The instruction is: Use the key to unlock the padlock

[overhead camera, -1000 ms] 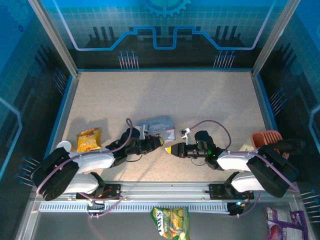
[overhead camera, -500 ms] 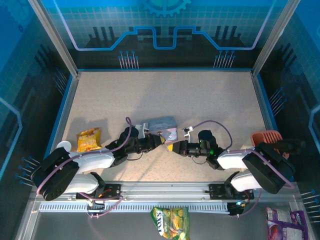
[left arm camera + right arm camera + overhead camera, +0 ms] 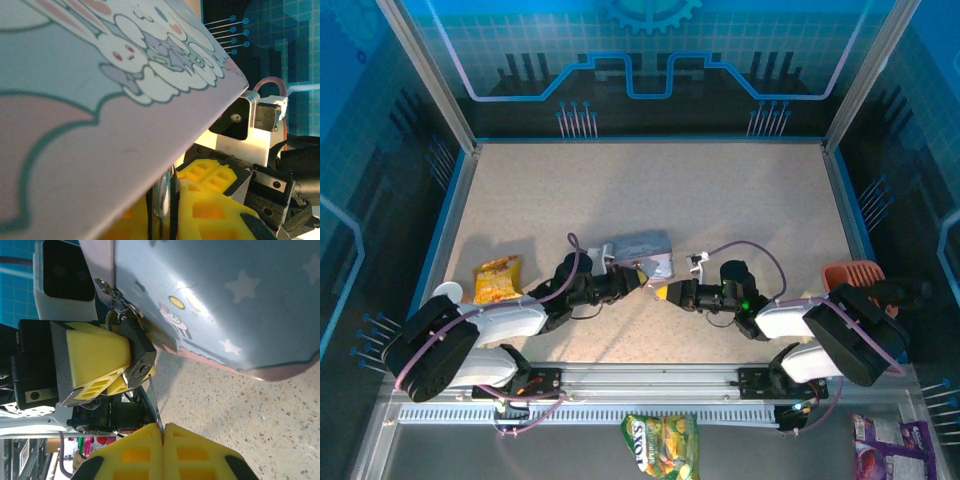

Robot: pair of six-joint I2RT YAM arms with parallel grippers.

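Note:
The padlock (image 3: 137, 357), dark-bodied with a silver keyhole face, hangs from the clasp of a pale blue cartoon tin (image 3: 215, 300). My left gripper (image 3: 95, 360) is shut on its body. The left wrist view has the padlock (image 3: 165, 200) as a silvery sliver between my left gripper's (image 3: 167, 195) yellow fingers, under the tin (image 3: 100, 100). My right gripper (image 3: 163, 427) is shut on the key (image 3: 156, 405), a thin blade whose tip touches the keyhole face just beside the slot. From above, the left gripper (image 3: 638, 278) and right gripper (image 3: 662, 292) meet tip to tip at the tin's (image 3: 638, 248) near edge.
A yellow snack bag (image 3: 497, 278) lies behind my left arm. An orange-brown cup (image 3: 852, 275) stands at the right wall. A green snack bag (image 3: 660, 445) and a purple packet (image 3: 885, 445) lie in front of the table's rail.
Both grippers have risen slightly, and the tin has shifted a little with the left gripper. Both grips stay unchanged.

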